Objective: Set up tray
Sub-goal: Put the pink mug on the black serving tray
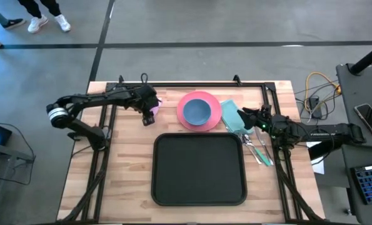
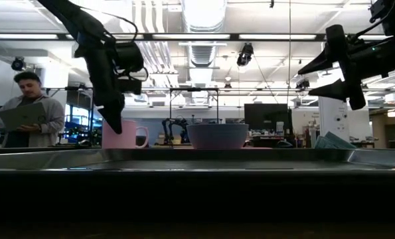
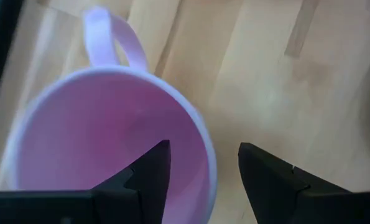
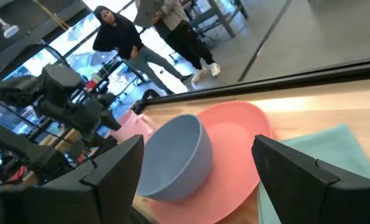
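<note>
Black and bare, the tray (image 1: pixel 199 169) sits on my wooden table (image 1: pixel 123 187). Left gripper (image 3: pixel 203 171) hangs parted over the pink mug (image 3: pixel 104 137); right gripper (image 1: pixel 243 115) gapes empty (people (image 4: pixel 119 37) stand beyond).

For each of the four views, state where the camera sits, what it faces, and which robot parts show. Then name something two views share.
High view: overhead, straight down on tray, plate; both arms show.
Low view: table height, facing the room; both arms hang in from above.
Left wrist view: on the left arm, looking down into the pink mug; left hand open, one finger inside the rim.
Right wrist view: on the right arm, facing the bowl; right hand open.
Shared: bowl appears in high and right wrist views.
</note>
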